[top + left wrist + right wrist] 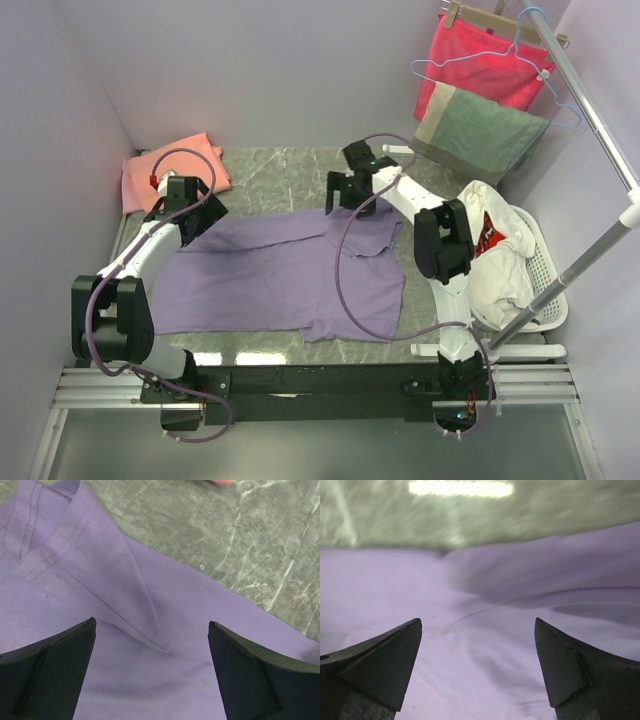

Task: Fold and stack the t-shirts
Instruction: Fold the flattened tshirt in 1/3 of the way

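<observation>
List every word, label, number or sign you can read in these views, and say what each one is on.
No text can be read in any view.
white garment in the laundry basket: it has a red and black print, too small to read.
lavender t-shirt and pink t-shirt: no print or label shows on either.

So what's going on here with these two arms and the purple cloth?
Two robot arms are working on folding t-shirts on a marbled table. The purple t-shirt lies spread out, not yet folded up. The left gripper and right gripper both hover over its far edge, jaws open, holding nothing. A pink t-shirt lies apart in the far left corner.
</observation>
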### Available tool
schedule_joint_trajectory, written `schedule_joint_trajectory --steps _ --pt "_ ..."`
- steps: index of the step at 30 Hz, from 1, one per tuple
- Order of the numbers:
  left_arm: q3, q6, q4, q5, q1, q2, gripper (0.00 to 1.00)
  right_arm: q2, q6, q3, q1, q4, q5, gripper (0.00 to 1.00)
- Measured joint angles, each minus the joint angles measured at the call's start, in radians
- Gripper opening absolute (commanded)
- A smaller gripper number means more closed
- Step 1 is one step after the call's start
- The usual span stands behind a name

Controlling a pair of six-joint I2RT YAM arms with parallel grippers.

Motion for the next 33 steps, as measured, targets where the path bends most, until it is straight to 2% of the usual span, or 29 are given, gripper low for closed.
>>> schedule_joint_trajectory --steps 4,8,17,33 --pt "0.000 0.000 0.000 0.002 0.001 0.000 0.99 0.011 0.015 0.016 0.058 -0.002 0.002 1.00" --pt "0.000 0.000 0.000 0.002 0.003 0.000 0.99 0.060 0.029 0.063 0.058 -0.017 0.038 1.00" --pt "0.000 0.000 -0.001 0.002 0.005 0.000 0.99 0.115 0.044 0.115 -0.013 -0.080 0.103 1.00" --pt "0.000 0.000 -0.012 -0.001 0.005 0.000 0.99 0.203 0.017 0.276 -0.157 -0.176 0.077 1.00"
